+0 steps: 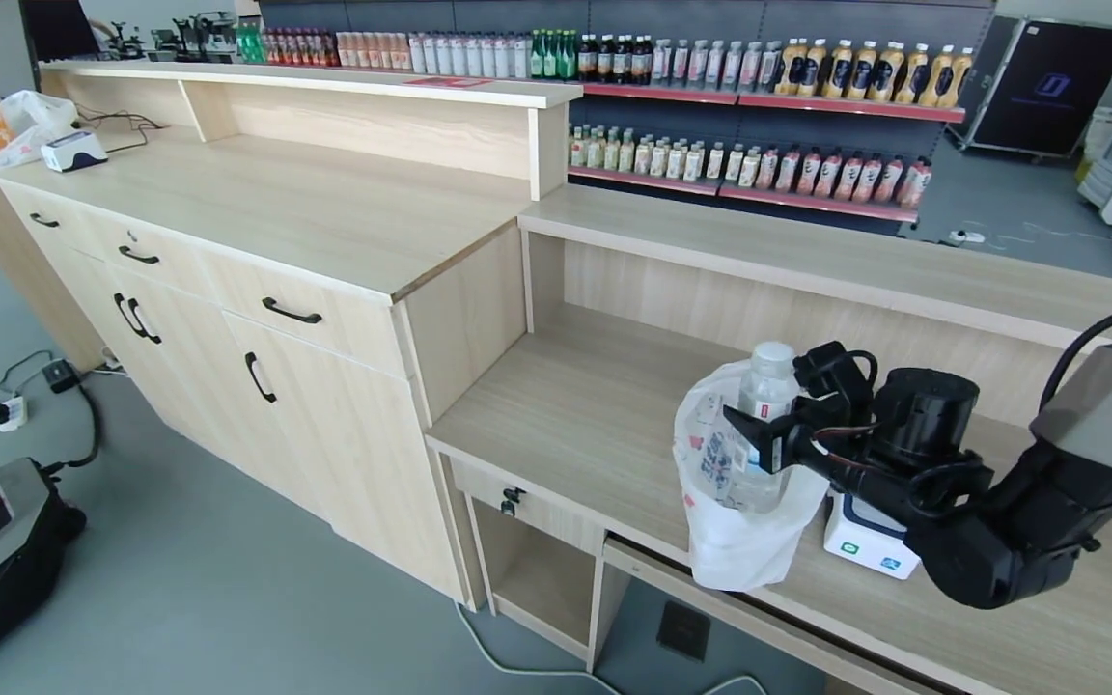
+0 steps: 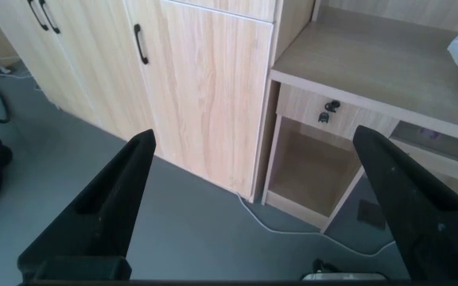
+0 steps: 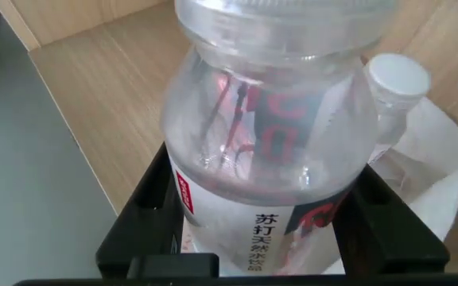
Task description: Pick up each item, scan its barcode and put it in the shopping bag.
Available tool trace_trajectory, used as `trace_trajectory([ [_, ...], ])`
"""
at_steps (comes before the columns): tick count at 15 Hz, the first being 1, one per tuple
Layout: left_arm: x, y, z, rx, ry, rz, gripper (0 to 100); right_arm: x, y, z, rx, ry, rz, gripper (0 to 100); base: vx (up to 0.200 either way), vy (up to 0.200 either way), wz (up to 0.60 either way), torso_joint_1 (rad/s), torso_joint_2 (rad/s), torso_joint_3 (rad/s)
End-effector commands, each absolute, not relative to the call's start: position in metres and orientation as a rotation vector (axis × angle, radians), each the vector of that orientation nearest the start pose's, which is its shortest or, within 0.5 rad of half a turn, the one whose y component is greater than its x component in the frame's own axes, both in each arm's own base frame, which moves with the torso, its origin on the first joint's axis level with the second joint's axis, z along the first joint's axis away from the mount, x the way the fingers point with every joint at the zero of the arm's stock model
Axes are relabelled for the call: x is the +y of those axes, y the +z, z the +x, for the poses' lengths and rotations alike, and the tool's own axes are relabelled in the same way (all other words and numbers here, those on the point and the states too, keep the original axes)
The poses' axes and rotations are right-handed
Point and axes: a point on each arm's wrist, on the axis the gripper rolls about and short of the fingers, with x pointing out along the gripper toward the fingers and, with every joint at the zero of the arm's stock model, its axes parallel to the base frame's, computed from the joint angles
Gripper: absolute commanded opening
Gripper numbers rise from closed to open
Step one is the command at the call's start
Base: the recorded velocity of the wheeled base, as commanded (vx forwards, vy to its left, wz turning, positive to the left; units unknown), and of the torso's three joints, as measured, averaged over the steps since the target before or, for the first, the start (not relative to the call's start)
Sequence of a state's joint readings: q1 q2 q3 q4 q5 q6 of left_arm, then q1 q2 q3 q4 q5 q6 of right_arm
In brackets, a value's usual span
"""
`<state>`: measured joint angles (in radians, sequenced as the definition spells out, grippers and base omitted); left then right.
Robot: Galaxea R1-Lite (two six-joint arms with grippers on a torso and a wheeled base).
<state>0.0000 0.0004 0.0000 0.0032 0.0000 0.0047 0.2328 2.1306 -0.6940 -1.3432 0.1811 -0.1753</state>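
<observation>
A clear water bottle (image 1: 766, 388) with a white cap and a red and white label stands upright in the mouth of the white shopping bag (image 1: 739, 545) on the low counter. My right gripper (image 1: 786, 410) is shut on the bottle (image 3: 269, 143), its black fingers (image 3: 145, 210) on either side of the label. A second white cap (image 3: 398, 77) shows beside it, against the bag (image 3: 440, 163). My left gripper (image 2: 253, 137) hangs open above the grey floor, facing the cabinet doors, with nothing between its fingers.
A small white scanner box (image 1: 865, 550) sits on the low wooden counter (image 1: 595, 415), right of the bag. To the left stands a taller counter (image 1: 324, 212) with drawers; it holds another scanner (image 1: 73, 150) and bag. Drink shelves (image 1: 759, 97) line the back.
</observation>
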Motion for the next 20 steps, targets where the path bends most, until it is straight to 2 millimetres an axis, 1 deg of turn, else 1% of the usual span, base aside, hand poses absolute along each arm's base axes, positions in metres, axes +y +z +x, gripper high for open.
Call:
trace_trajectory([
  [1, 0.0, 0.075, -0.023, 0.003, 0.0, 0.005, 100, 0.09, 0.054, 0.36, 0.107, 0.431, -0.174, 0, 0.0, 0.0, 0.0, 0.0, 0.0, 0.0],
  [4, 0.0, 0.075, -0.023, 0.003, 0.0, 0.005, 100, 0.097, 0.041, 0.372, 0.088, 0.442, -0.169, 0, 0.0, 0.0, 0.0, 0.0, 0.0, 0.0],
  [6, 0.0, 0.075, -0.023, 0.003, 0.0, 0.005, 100, 0.1, 0.037, 0.377, 0.072, 0.451, -0.167, 0, 0.0, 0.0, 0.0, 0.0, 0.0, 0.0],
  [12, 0.0, 0.075, -0.023, 0.003, 0.0, 0.005, 100, 0.115, 0.018, 0.376, 0.069, 0.504, -0.153, 0, 0.0, 0.0, 0.0, 0.0, 0.0, 0.0],
  [15, 0.0, 0.075, -0.023, 0.003, 0.0, 0.005, 100, 0.117, 0.007, 0.375, 0.09, 0.511, -0.154, 0, 0.0, 0.0, 0.0, 0.0, 0.0, 0.0],
  [20, 0.0, 0.075, -0.023, 0.003, 0.0, 0.005, 100, 0.116, 0.007, 0.374, 0.093, 0.515, -0.153, 0, 0.0, 0.0, 0.0, 0.0, 0.0, 0.0],
])
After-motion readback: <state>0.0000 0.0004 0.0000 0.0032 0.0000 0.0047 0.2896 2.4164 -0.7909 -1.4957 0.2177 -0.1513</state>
